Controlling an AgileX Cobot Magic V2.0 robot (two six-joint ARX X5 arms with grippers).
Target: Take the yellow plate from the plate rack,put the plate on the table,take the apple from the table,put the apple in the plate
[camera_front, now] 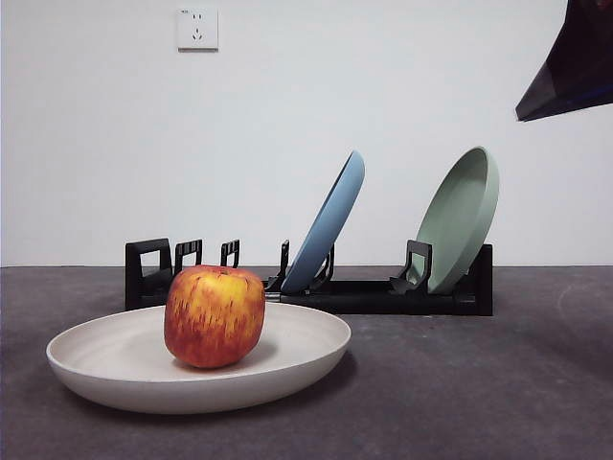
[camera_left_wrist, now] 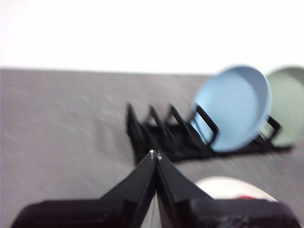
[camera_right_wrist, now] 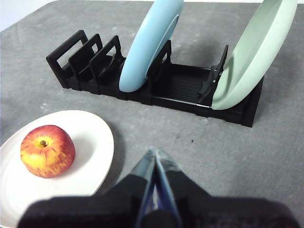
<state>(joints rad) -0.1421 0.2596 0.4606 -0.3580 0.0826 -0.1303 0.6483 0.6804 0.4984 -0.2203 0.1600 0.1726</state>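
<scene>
The yellow plate lies flat on the table in front of the plate rack. The apple sits in the plate, upright, stem up. The plate is near my right gripper, which hangs shut and empty above the table beside it; in the front view only a dark tip shows at the top right. My left gripper is shut and empty, raised, with the rack beyond it and the plate's edge below.
A blue plate and a sage-green plate lean in the rack's slots. Several empty dividers stand at the rack's left end. A wall socket sits on the white wall behind.
</scene>
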